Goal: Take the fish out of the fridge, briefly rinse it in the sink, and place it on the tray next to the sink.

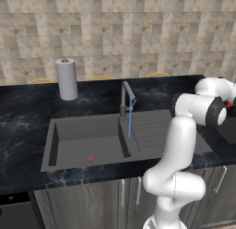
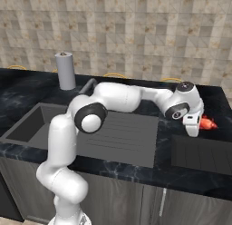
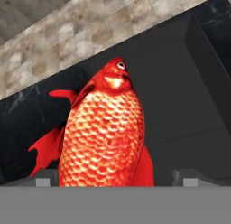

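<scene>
The hand (image 2: pixel 195 127) grips the fish (image 2: pixel 207 124) above the tabletop (image 2: pixel 213 101), beside the tray (image 2: pixel 201 156). Water runs from the faucet (image 1: pixel 125 96) into the sink (image 1: pixel 87 145).

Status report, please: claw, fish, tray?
Claw shut on red scaly fish. Held above dark flat tray, right of dark grey sink. Faucet running. Nothing blocking.

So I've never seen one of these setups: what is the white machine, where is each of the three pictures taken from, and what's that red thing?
It is a rendered kitchen. The white machine is a robot arm on a mobile base. Two cameras sit behind it, left and right; the third rides on its hand. The gripper holds the fish, seen close in the hand view, above the tray beside the sink. The faucet is running. A paper towel roll stands on the black counter.
</scene>
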You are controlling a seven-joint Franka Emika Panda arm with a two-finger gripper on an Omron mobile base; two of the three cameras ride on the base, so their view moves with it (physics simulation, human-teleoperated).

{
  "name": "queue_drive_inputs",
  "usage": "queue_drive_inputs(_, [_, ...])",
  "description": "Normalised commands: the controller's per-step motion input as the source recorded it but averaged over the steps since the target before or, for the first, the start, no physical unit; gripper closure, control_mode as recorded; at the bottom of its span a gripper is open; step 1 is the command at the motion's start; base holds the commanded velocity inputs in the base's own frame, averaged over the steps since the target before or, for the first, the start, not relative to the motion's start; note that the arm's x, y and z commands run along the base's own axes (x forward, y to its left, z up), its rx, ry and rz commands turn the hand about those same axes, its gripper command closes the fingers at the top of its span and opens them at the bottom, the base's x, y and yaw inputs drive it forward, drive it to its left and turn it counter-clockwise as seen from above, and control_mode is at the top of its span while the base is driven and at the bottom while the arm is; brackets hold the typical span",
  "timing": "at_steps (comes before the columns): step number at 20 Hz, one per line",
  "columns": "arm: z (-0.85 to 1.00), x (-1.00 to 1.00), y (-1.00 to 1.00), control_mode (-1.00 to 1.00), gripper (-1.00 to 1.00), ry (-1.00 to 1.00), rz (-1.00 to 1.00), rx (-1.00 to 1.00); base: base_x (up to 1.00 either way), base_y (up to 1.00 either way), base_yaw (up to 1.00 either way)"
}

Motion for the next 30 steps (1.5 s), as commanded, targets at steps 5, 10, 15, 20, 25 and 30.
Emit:
queue_drive_inputs(5, [-0.84,0.37,-0.06,-1.0,-1.0,0.23,0.0,0.05,0.0,0.0,0.0])
queue_drive_inputs(10, [-0.61,-0.32,-0.42,-1.0,-1.0,0.12,0.0,0.23,0.0,0.0,0.0])
queue_drive_inputs(15, [-0.49,-0.45,-0.36,-1.0,-1.0,0.12,0.01,0.29,0.0,0.0,0.0])
queue_drive_inputs(20, [-0.14,-0.05,-0.03,-1.0,-1.0,0.03,0.0,0.06,0.0,0.0,0.0])
queue_drive_inputs(25, [-0.28,-0.03,0.0,-1.0,-1.0,0.02,0.0,0.0,0.0,0.0,0.0])
queue_drive_inputs(30, [-0.22,-0.02,0.0,-1.0,-1.0,-0.03,0.0,0.0,0.0,0.0,0.0])
